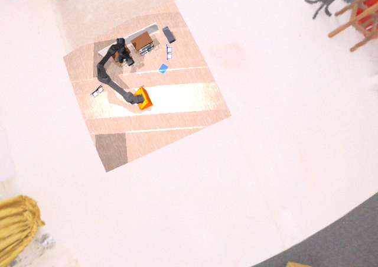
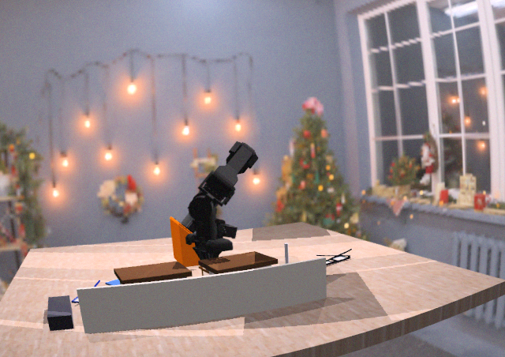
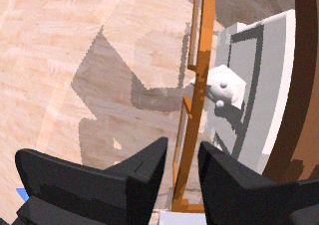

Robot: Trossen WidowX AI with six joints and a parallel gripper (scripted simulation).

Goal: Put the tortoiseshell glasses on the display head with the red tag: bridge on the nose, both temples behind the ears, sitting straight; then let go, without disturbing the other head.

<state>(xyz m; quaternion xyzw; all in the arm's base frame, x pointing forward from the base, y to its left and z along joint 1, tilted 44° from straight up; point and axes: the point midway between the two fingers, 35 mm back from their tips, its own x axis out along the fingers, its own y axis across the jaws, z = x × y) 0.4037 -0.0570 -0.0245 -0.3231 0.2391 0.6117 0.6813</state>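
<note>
The tortoiseshell glasses (image 3: 201, 61) are an orange-brown frame running lengthwise through the wrist view. Their bridge crosses the white nose piece of a display head (image 3: 230, 86); whether it bears on the nose cannot be told. One temple end turns toward the head at the bottom; the ears and the rest of the temples are hidden. My gripper (image 3: 182, 145) is slightly open, a fingertip on each side of the lower rim with gaps. This head's brown top (image 1: 116, 58) (image 2: 238, 262) is partly under the arm. The other head's brown top (image 1: 142, 41) (image 2: 152, 272) stands beside it. No red tag shows.
A grey panel (image 2: 203, 298) stands behind both heads. Dark glasses (image 1: 146, 49) are at the other head. Black glasses (image 1: 97, 91) (image 2: 338, 258), blue glasses (image 1: 167, 52), a blue card (image 1: 163, 68) and a dark box (image 1: 168, 34) (image 2: 59, 312) lie around. The arm's base has an orange block (image 1: 146, 100) (image 2: 183, 247).
</note>
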